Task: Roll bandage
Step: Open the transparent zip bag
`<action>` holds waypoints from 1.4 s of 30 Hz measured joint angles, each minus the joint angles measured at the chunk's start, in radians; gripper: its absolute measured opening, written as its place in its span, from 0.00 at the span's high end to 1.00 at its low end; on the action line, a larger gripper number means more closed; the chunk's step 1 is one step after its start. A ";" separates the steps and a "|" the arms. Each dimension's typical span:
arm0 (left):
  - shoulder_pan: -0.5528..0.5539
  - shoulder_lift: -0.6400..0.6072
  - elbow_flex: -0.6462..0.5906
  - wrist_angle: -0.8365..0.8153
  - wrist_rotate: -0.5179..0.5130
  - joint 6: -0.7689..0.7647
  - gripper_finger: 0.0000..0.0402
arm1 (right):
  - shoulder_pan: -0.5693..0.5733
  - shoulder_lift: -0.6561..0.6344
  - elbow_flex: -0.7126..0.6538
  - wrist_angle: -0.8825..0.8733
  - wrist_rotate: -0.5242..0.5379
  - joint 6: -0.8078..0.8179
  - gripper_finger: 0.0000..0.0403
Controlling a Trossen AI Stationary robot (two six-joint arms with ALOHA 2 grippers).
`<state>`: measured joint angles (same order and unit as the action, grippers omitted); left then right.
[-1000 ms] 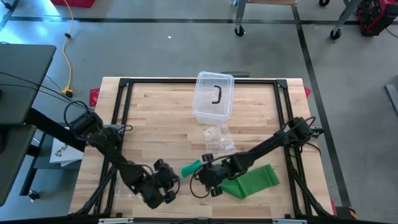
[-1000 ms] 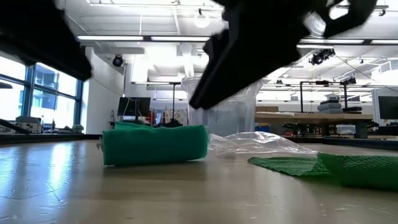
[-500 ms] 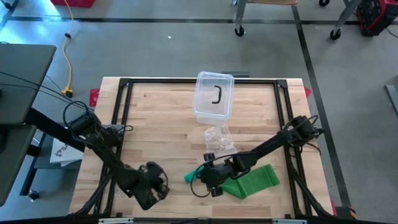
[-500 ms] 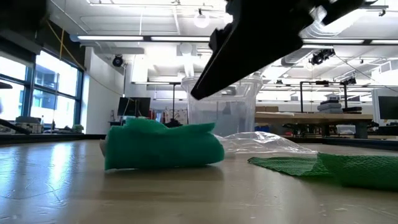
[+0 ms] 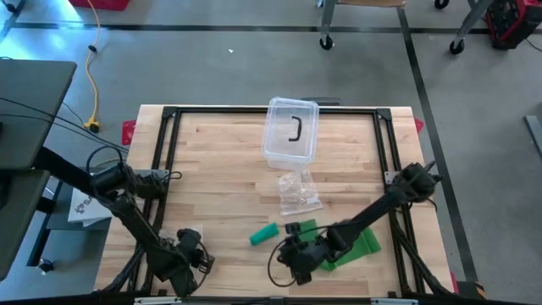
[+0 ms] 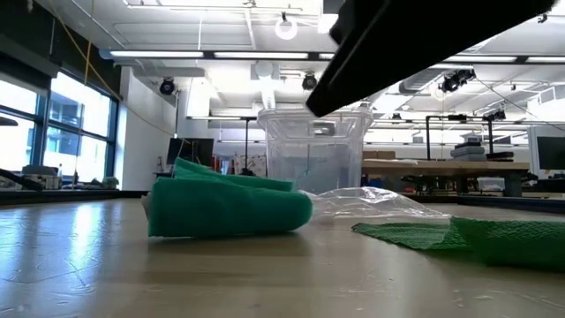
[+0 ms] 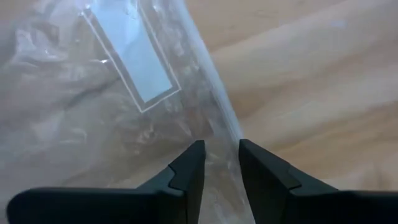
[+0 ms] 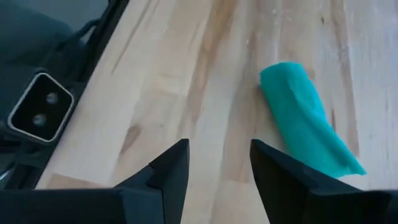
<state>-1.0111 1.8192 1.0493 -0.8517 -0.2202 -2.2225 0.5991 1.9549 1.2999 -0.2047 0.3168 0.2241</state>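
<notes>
Your item: green bandage roll [image 5: 263, 235], loosely rolled, lying free. Right gripper [image 8: 217, 163] stands open; left gripper [image 7: 219, 163] narrowly parted over clear plastic bag [image 7: 93, 106].

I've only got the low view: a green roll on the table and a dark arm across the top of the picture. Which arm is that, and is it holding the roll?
Observer: Most likely the right arm. From its wrist camera, the right gripper is open and empty, and the green roll lies free on the wood ahead of it.
Operator: Where's the other one?
Observer: The left gripper is near the table's front left corner, over a clear plastic bag, fingers slightly apart.
Operator: And the loose green stuff on my right?
Observer: From above, that loose bandage lies spread out partly under the right arm, toward the front right.
</notes>
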 joint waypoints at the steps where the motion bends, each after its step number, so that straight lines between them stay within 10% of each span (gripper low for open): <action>1: 0.000 0.018 0.000 0.017 0.001 0.008 0.77 | 0.011 0.000 0.000 0.001 0.018 0.003 0.60; 16: 0.063 0.026 0.132 0.192 -0.481 0.416 1.00 | 0.044 0.001 0.000 0.247 0.118 -0.191 0.60; 27: 0.141 -0.001 0.157 0.582 -0.456 0.839 1.00 | 0.023 0.003 0.002 0.441 0.050 -0.791 0.60; 42: 0.226 0.000 0.156 0.758 -0.365 1.056 1.00 | -0.029 0.054 0.001 0.402 -0.016 -0.778 0.67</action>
<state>-0.7851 1.8194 1.2049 -0.0942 -0.5850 -1.1668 0.5701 2.0087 1.3011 0.1971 0.3007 -0.5534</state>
